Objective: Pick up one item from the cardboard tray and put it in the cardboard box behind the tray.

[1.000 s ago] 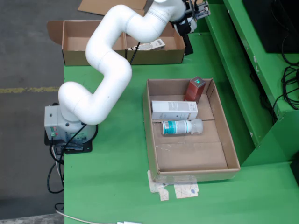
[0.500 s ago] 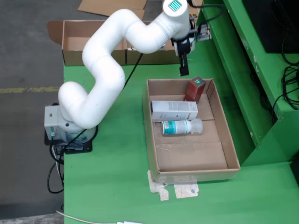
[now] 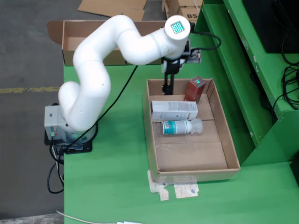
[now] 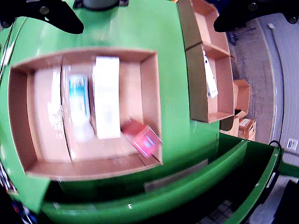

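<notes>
Fixed view: the hand (image 3: 167, 87) hangs over the back edge of the cardboard tray (image 3: 232, 149), holding nothing; spread or pressed together, nobody can tell. Inside lie a white carton (image 3: 174, 110), a bottle (image 3: 180, 127) and a red box (image 3: 195, 89) (propped against the wall).

Gripper view: blurred, items (image 4: 107, 102) packed tight. The risk is that a descent clips the tray wall (image 4: 150, 88) or knocks a neighbour.

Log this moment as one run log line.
phase: approach | gripper: empty, above tray's far end | in tray: white carton, bottle, red box | cardboard box: a white item inside
</notes>
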